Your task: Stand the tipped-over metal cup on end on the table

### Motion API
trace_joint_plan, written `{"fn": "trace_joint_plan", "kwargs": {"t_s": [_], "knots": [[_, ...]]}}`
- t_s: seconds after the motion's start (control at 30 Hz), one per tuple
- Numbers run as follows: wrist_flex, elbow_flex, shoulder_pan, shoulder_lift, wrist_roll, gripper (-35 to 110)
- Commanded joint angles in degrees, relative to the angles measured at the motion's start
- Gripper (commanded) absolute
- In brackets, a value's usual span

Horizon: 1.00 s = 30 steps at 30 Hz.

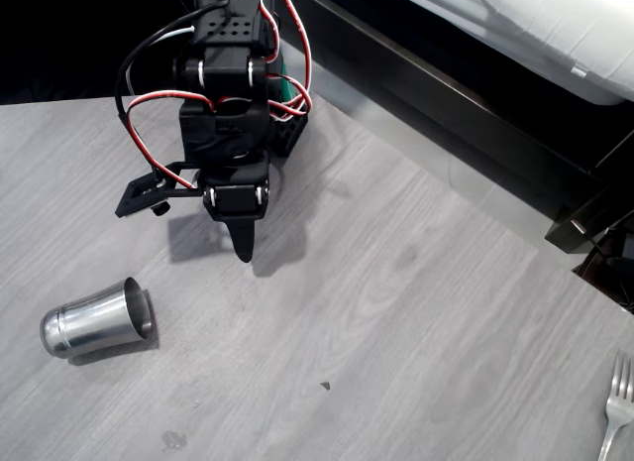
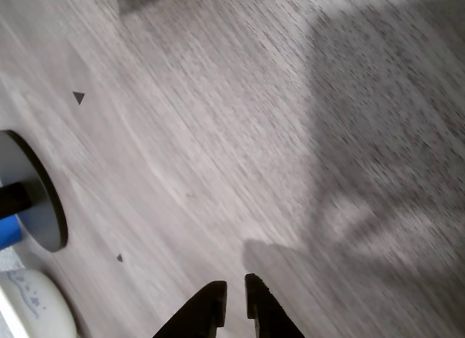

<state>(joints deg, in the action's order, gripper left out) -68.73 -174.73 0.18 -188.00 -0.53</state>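
Note:
The metal cup (image 1: 94, 320) lies on its side on the grey table (image 1: 396, 312) at the lower left of the overhead view, its open rim facing right. My black gripper (image 1: 244, 245) hangs above the table up and to the right of the cup, well apart from it, pointing down with its fingers together. In the wrist view the two black fingertips (image 2: 236, 291) sit at the bottom edge with a thin slit between them and nothing held, over bare wood-grain table (image 2: 218, 134).
A silver fork (image 1: 616, 411) lies at the table's lower right edge. A black furniture frame (image 1: 446, 94) and white bedding (image 1: 555, 25) run along the far right. In the wrist view a grey disc (image 2: 40, 207) and a white object (image 2: 29, 305) sit at the left.

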Motion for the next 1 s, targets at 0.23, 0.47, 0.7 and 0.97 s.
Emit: {"fn": "trace_joint_plan", "kwargs": {"t_s": [0.23,0.47,0.7,0.97], "knots": [[0.5,2.5,0.9,-1.6,-3.4,0],[-1.4,42.9,4.7,31.9,-6.9,0],[-3.6,71.3,17.5,63.8,-18.7,0],[-4.2,72.3,29.9,81.7,-33.6,11]]}}
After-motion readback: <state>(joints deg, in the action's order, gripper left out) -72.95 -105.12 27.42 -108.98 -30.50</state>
